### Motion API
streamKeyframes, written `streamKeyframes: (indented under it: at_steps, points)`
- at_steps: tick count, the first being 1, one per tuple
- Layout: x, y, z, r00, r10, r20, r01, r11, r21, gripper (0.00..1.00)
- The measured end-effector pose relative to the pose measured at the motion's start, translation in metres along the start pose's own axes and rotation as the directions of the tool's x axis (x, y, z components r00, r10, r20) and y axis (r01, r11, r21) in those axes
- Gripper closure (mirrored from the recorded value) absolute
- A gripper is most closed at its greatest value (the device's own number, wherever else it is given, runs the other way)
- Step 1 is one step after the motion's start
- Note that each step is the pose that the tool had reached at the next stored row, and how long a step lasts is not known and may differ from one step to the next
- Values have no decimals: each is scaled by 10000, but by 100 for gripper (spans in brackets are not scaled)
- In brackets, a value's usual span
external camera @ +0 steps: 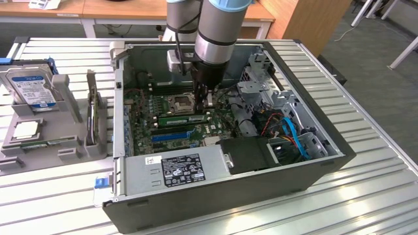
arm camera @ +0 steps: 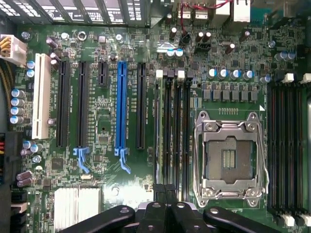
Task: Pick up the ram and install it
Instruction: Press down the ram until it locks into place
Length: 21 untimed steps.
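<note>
The ram (external camera: 183,120) is a long green stick standing on edge in a black memory slot beside the processor socket (external camera: 181,103), inside the open computer case. From the wrist view I see it edge-on as a thin pale strip (arm camera: 159,127) in the outermost slot of the bank next to the socket (arm camera: 228,158). My gripper (external camera: 207,100) hangs straight down over the motherboard, close above the socket and the ram's slots. Its dark fingers (arm camera: 156,209) are shut together, with nothing visible between them, right over one end of those slots.
The case wall (external camera: 313,88) and its drive cage (external camera: 261,93) crowd the exterior view's right, and the power supply (external camera: 176,169) blocks the front. On the exterior view's left, a grey fixture (external camera: 65,147) holds a hard drive (external camera: 29,88) and a square silver chip (external camera: 26,129). More memory slots (arm camera: 286,155) lie beyond the socket.
</note>
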<state>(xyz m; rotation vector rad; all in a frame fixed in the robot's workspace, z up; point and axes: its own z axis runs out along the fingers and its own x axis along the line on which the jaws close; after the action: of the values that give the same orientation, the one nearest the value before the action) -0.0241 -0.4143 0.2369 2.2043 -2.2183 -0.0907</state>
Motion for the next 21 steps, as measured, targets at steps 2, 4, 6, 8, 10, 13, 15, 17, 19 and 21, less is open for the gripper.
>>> streamKeyframes:
  at_steps: [2, 4, 6, 8, 10, 13, 15, 17, 19, 21]
  points:
    - [0, 26, 1, 10000, 0, 0, 0, 10000, 0, 90]
    - [0, 53, 3, 10000, 0, 0, 0, 10000, 0, 90]
    - [1, 81, 4, 10000, 1, 0, -1, 10000, 0, 90]
    - [1, 109, 6, 10000, 0, 0, 0, 10000, 0, 90]
    - [1, 133, 6, 10000, 0, -1, 0, 10000, 0, 90]
    - [1, 167, 8, 10000, 1, 0, -1, 10000, 1, 90]
    - [2, 191, 10, 10000, 1, 0, -1, 10000, 0, 90]
    - [2, 217, 11, 10000, 1, 0, -1, 10000, 0, 90]
    - [2, 248, 12, 10000, 0, -1, 0, 10000, 0, 90]
    - [2, 278, 14, 10000, 0, -1, 0, 10000, 1, 90]
